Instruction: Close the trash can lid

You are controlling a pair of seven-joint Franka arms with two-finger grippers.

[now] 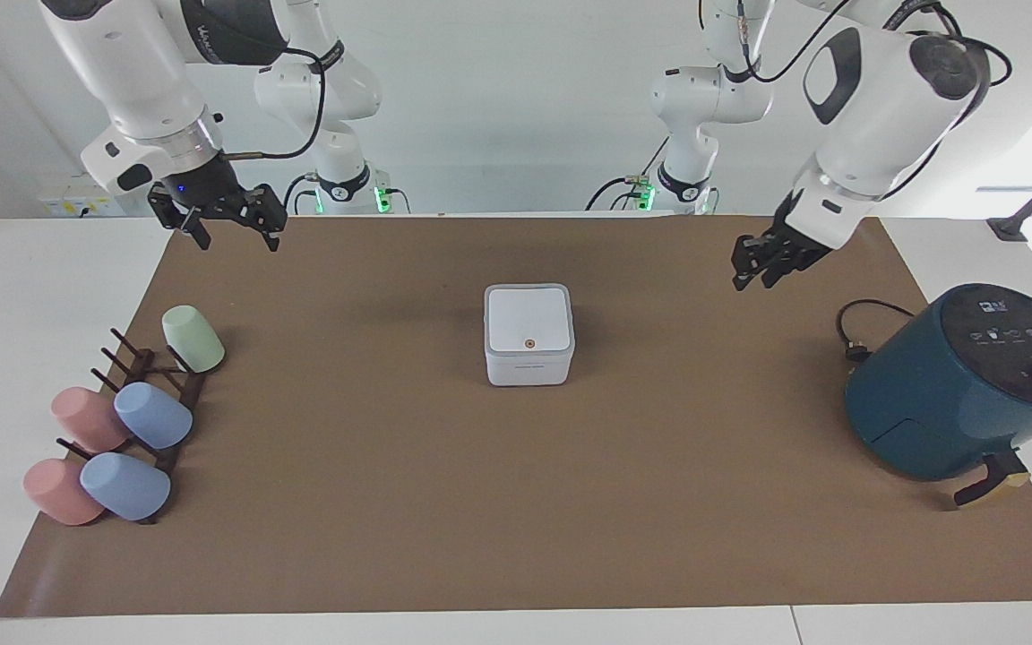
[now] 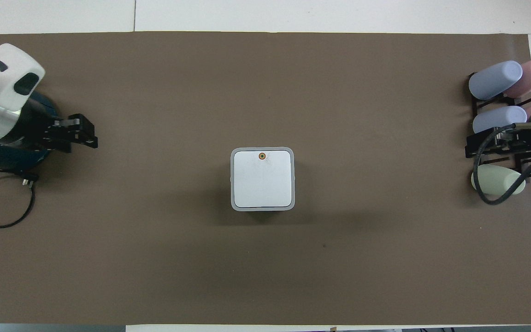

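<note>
The small white trash can [image 1: 529, 365] stands mid-table on the brown mat; it also shows in the overhead view [image 2: 262, 207]. Its lid [image 1: 528, 320] lies flat and closed on top, orange-ringed dot up [image 2: 262, 156]. My left gripper [image 1: 753, 279] is half open and empty, up in the air over the mat between the trash can and the air fryer; it also shows in the overhead view [image 2: 91, 137]. My right gripper [image 1: 236, 240] waits open and empty, raised over the mat's edge at the right arm's end; in the overhead view [image 2: 482, 145] it overlaps the cup rack.
A dark teal air fryer [image 1: 955, 385] with a black cord [image 1: 856, 333] sits at the left arm's end. A dark rack [image 1: 158, 394] with several pink, blue and green cups stands at the right arm's end.
</note>
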